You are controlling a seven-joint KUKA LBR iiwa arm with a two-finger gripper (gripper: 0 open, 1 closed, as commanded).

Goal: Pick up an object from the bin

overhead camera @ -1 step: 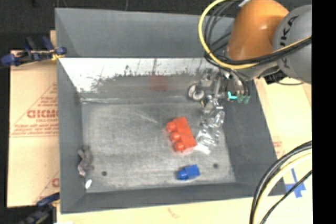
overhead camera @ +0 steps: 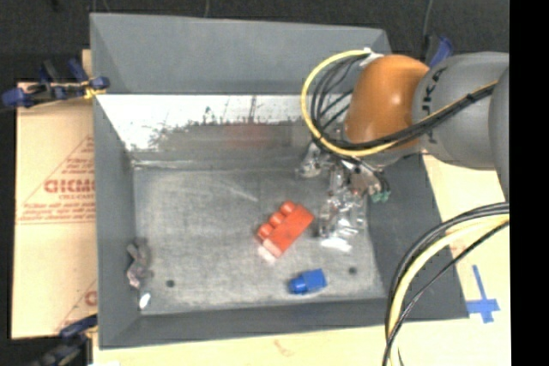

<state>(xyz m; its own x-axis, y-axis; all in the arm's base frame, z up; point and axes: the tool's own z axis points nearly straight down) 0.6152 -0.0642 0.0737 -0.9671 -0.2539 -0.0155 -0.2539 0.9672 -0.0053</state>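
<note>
Orange-red studded brick (overhead camera: 283, 229) is pictured mid-bin, just left of the gripper (overhead camera: 334, 221), whose grip cannot be told. A clean pick is judged best made across its narrow sides, with the nearer blue piece (overhead camera: 307, 281) avoided.

Open floor (overhead camera: 202, 214) left of red brick (overhead camera: 283, 229)

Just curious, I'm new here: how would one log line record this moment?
gripper: beside red brick | blue piece: near front wall | grey piece: front-left corner
</note>
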